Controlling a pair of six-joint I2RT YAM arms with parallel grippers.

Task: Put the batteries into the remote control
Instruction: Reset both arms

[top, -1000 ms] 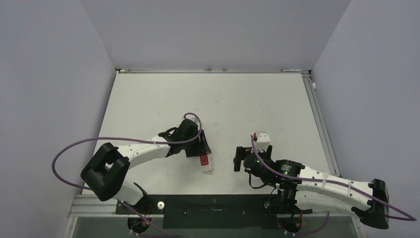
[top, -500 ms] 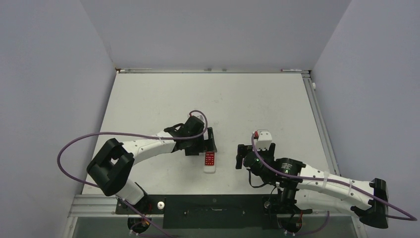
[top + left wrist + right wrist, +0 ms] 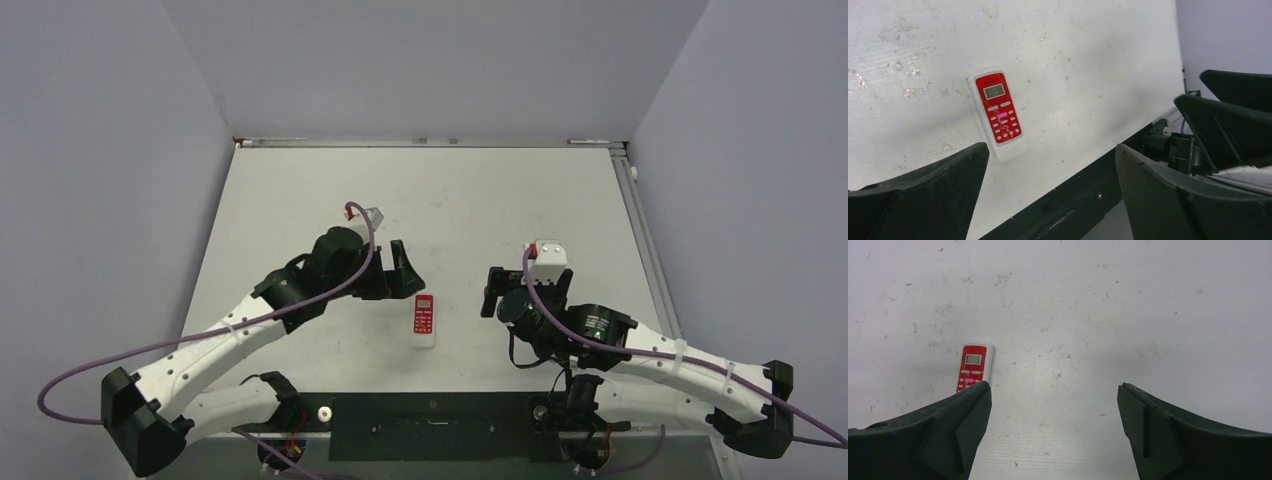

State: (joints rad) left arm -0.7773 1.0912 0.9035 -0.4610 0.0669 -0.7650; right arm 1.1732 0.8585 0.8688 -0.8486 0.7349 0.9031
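The remote control lies flat on the white table with its red button face up, between the two arms, and nothing touches it. My left gripper hangs just up-left of it, open and empty. The left wrist view shows the remote control ahead of the left gripper, left of centre. My right gripper stands open and empty to the remote's right. In the right wrist view the remote control peeks out past the left fingertip of the right gripper. No batteries are in view.
A black rail runs along the table's near edge, just below the remote. Grey walls close in the table on the left, back and right. The right arm's dark fingers show at the right of the left wrist view.
The left gripper opened and let go of the remote, then drew back up and to the left. The remote now lies flat, slightly further right. The right arm shifted a little to the right.
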